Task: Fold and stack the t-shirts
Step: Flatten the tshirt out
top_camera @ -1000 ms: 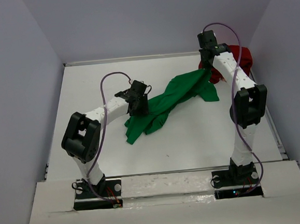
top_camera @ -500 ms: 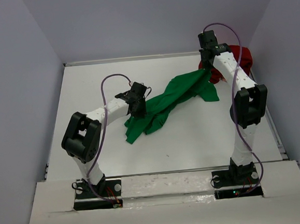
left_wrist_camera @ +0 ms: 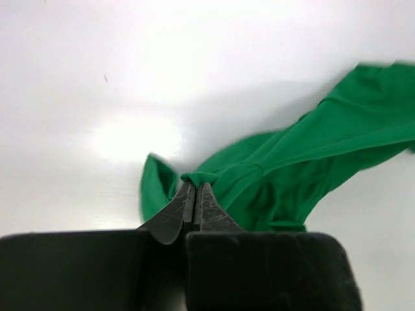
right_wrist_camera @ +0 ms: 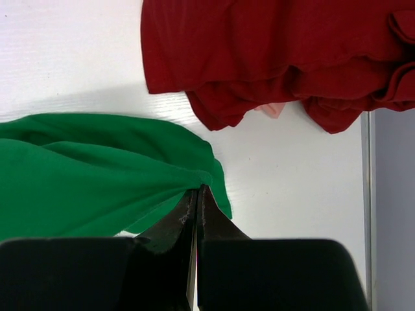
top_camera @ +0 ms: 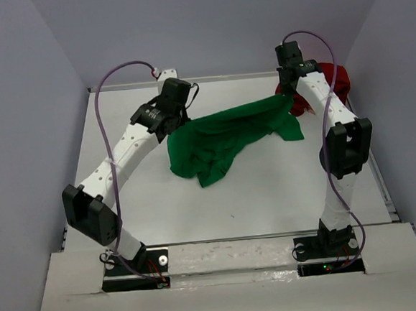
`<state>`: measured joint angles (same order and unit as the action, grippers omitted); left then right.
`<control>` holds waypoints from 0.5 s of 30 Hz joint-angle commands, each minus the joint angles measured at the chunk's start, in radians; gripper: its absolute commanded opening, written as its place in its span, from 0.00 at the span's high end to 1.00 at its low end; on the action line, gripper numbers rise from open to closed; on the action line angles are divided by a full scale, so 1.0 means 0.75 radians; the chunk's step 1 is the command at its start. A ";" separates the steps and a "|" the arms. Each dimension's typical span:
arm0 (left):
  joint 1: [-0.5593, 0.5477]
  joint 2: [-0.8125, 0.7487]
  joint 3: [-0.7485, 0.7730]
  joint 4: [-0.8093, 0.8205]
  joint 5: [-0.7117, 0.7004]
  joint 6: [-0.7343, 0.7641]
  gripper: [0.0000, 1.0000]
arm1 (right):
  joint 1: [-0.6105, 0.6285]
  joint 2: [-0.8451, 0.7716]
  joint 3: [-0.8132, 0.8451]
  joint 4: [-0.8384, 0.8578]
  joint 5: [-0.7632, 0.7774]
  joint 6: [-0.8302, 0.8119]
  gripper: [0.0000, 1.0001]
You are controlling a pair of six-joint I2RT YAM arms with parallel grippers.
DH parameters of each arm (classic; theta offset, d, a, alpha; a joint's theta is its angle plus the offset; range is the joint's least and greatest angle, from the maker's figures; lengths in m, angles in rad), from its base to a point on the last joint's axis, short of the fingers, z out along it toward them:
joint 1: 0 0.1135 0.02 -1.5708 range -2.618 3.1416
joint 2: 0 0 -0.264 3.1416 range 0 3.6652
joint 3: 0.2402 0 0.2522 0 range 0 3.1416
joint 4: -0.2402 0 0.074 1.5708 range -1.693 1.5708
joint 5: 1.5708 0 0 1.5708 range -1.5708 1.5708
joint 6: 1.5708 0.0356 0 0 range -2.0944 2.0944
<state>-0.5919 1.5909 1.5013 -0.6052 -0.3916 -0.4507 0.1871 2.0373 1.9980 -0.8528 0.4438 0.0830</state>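
Your left end effector (left_wrist_camera: 196,186) sits at a long forward reach, jaws pinched tight on the green t-shirt (top_camera: 221,136). Your right end effector (right_wrist_camera: 198,189), arm also extended forward, pinches the same shirt's other end.

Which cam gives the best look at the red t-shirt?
Right wrist: the red t-shirt spans the upper frame, its bunched folds clear, above the green t-shirt. Top external shows only parts of it, with the right arm crossing in front. Left wrist doesn't show it.
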 commanded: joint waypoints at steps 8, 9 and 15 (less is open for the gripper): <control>0.004 -0.123 0.460 -0.267 -0.286 0.143 1.00 | -0.010 -0.178 0.150 -0.031 0.014 -0.025 1.00; 0.004 -0.123 0.477 -0.271 -0.322 0.151 1.00 | -0.010 -0.178 0.189 -0.039 0.014 -0.025 1.00; 0.002 -0.121 0.543 -0.283 -0.417 0.210 1.00 | -0.010 -0.201 0.296 -0.092 0.028 -0.031 1.00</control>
<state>-0.5941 1.5078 1.8435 -0.7853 -0.5877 -0.3511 0.1875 1.9461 2.1433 -0.8917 0.4335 0.0814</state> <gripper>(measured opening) 0.015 0.011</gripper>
